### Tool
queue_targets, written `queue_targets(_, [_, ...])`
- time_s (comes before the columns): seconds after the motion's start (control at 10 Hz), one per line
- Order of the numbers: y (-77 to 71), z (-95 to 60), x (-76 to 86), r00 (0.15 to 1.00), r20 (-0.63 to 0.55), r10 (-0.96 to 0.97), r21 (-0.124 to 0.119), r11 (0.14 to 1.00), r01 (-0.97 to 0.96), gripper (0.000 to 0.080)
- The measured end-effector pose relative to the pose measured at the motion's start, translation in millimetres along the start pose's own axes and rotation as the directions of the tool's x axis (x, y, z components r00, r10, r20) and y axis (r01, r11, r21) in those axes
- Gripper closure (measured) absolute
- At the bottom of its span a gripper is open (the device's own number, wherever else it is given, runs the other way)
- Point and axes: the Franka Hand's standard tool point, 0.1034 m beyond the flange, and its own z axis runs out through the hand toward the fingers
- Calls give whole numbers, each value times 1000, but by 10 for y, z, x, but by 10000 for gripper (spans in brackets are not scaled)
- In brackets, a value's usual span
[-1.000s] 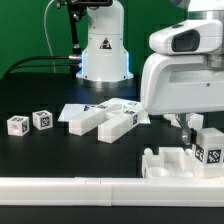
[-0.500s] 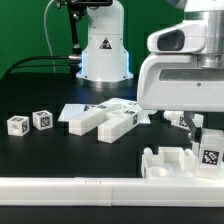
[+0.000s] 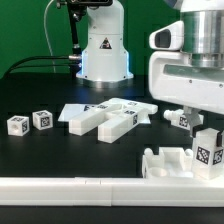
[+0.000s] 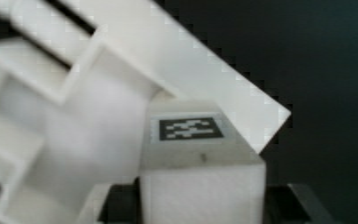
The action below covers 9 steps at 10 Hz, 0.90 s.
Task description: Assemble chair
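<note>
Gripping chair post (image 3: pixel 207 150) between jaws

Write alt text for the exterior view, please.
Near the exterior view's right, the robot arm holds a tagged white post upright by a blocky panel. More white parts lie mid-table, two tagged cubes toward the view's left, a long white rail in front.
</note>
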Motion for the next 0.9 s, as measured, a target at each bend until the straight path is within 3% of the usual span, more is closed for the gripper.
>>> queue_targets(0.3, [-4, 7, 17, 1000, 7, 5, -5, 1000, -5, 512])
queue_targets(0.4, [-1, 7, 23, 997, 5, -73, -6, 997, 73, 272])
queue_targets(0.5, [4, 6, 42, 973, 6, -231, -5, 973, 231, 272])
queue_targets(0.6, [18, 8, 74, 889, 11, -457, -1, 889, 458, 189])
queue_targets(0.7, [50, 25, 90, 781, 27, -624, 4, 781, 624, 158])
queue_targets(0.8, [50, 25, 95, 774, 25, -632, 4, 775, 632, 158])
queue_targets(0.9, [55, 26, 107, 710, 24, -703, 2, 711, 704, 151])
